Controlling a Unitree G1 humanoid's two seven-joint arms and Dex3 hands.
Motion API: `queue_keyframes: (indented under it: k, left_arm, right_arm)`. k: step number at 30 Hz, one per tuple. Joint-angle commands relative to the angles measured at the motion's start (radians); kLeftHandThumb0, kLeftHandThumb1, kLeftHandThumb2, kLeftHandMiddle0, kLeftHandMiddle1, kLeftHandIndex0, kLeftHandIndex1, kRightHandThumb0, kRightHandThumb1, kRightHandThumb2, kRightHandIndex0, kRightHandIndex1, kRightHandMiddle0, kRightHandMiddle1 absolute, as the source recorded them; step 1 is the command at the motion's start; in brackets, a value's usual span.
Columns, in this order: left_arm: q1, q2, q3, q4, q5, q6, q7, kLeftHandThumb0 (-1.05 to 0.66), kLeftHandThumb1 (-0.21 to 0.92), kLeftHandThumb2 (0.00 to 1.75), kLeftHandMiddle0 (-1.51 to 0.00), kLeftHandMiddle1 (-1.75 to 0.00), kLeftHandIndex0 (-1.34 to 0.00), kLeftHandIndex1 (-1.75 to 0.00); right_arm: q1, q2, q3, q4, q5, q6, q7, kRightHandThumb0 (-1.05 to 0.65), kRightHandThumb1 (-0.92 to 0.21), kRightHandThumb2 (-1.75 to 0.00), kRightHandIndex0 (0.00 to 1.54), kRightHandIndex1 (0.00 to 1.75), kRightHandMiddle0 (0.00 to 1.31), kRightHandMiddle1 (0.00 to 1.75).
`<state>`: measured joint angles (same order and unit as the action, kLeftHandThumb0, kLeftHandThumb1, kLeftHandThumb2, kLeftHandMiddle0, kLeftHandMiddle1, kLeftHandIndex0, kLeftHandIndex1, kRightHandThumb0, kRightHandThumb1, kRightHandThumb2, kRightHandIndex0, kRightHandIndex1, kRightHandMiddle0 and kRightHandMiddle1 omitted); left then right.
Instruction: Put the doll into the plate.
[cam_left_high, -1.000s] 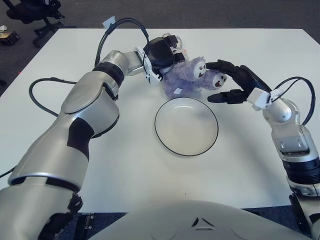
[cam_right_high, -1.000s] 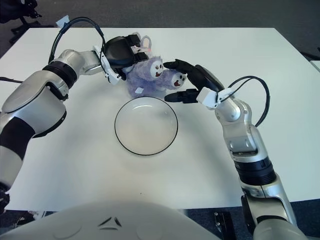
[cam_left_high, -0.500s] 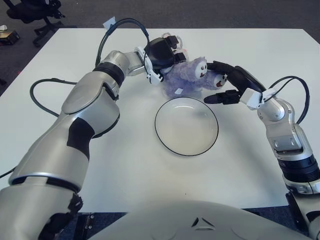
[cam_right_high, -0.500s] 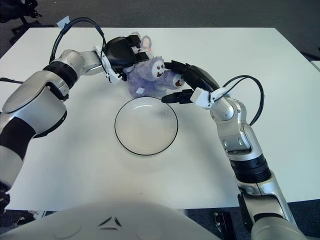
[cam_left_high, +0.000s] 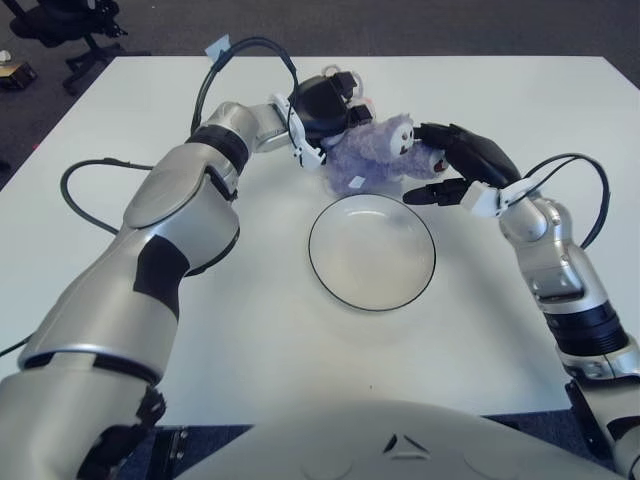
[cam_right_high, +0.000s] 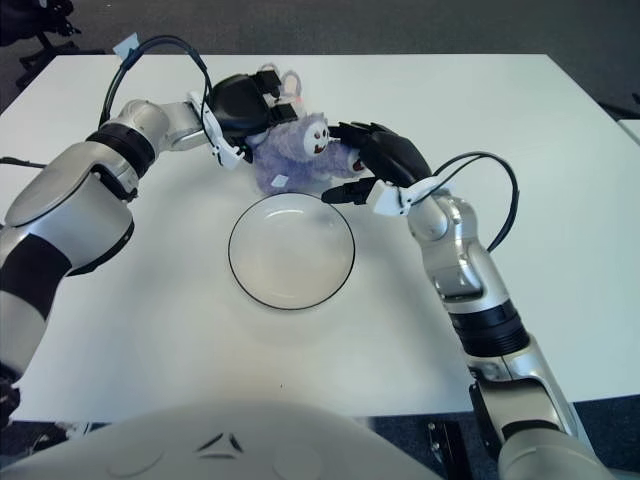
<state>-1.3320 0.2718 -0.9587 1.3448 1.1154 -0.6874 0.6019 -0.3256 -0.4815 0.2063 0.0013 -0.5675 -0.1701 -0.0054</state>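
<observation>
A purple plush doll (cam_left_high: 372, 152) lies on the white table just behind the round white plate (cam_left_high: 312, 250), outside its rim. My left hand (cam_left_high: 325, 105) is pressed against the doll's back on its far left side. From the right, my right hand (cam_left_high: 420, 165) reaches in with its fingers spread around the doll's near foot: upper fingers (cam_right_high: 365, 135) over it, thumb (cam_right_high: 340, 193) low by the plate's far rim. The doll is still on the table between both hands. Nothing is in the plate.
A black cable (cam_left_high: 75, 190) loops over the table's left part beside my left arm. An office chair (cam_left_high: 60, 22) stands off the far left corner. The table's right edge (cam_left_high: 625, 90) runs well away from my right arm.
My right hand has moved left, and its fingers now bracket the doll's right side. The doll has barely moved. The left hand has stayed put.
</observation>
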Motion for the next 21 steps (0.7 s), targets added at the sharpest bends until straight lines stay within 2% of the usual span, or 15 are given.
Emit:
queue_keyframes:
  k: [1, 2, 3, 6, 11, 17, 19, 21]
  left_arm:
    - [0.011, -0.003, 0.005, 0.001, -0.005, -0.005, -0.013, -0.45, 0.84, 0.0, -0.24, -1.0, -0.36, -0.64]
    - [0.011, -0.003, 0.004, 0.001, -0.005, -0.005, -0.013, -0.45, 0.84, 0.0, -0.24, -1.0, -0.36, -0.64]
    - [0.012, -0.003, 0.007, 0.001, -0.009, -0.007, -0.019, -0.45, 0.84, 0.0, -0.23, -1.0, -0.36, -0.64]
    - [0.013, -0.002, 0.011, 0.001, -0.017, -0.01, -0.031, -0.46, 0.84, 0.0, -0.24, -0.99, -0.36, -0.62]
    - [0.015, -0.001, 0.015, -0.001, -0.021, -0.012, -0.038, -0.46, 0.85, 0.0, -0.24, -0.97, -0.37, -0.57]
    - [0.014, 0.004, 0.021, -0.002, -0.022, -0.017, -0.039, -0.46, 0.85, 0.0, -0.24, -0.97, -0.38, -0.56]
    - [0.012, 0.018, 0.027, -0.005, -0.026, -0.027, -0.031, -0.48, 0.86, 0.0, -0.29, -0.99, -0.39, -0.55]
    - [0.011, 0.023, 0.03, -0.006, -0.026, -0.03, -0.028, -0.49, 0.86, 0.01, -0.31, -1.0, -0.39, -0.55]
  right_arm:
    - [-0.021, 0.003, 0.0, 0.032, -0.015, -0.05, -0.029, -0.01, -0.52, -0.91, 0.43, 1.71, 0.63, 1.28]
    - [-0.022, 0.003, -0.001, 0.036, -0.016, -0.055, -0.031, 0.0, -0.51, -0.92, 0.43, 1.72, 0.63, 1.29]
    - [-0.036, 0.011, -0.003, 0.094, -0.021, -0.119, -0.101, 0.0, -0.5, -0.94, 0.43, 1.73, 0.63, 1.3]
    - [-0.062, 0.024, -0.006, 0.198, -0.053, -0.236, -0.252, 0.0, -0.35, -1.21, 0.55, 1.74, 0.54, 1.54]
    - [-0.079, 0.022, -0.003, 0.251, -0.081, -0.286, -0.313, 0.0, -0.28, -1.34, 0.6, 1.75, 0.49, 1.67]
    - [-0.1, 0.011, -0.006, 0.294, -0.095, -0.324, -0.336, 0.0, -0.27, -1.36, 0.61, 1.75, 0.49, 1.7]
    - [-0.122, -0.008, -0.009, 0.333, -0.097, -0.351, -0.343, 0.25, -0.39, -1.21, 0.53, 1.75, 0.53, 1.73]
    - [-0.134, -0.012, -0.011, 0.356, -0.099, -0.367, -0.348, 0.33, -0.43, -1.16, 0.51, 1.75, 0.55, 1.74]
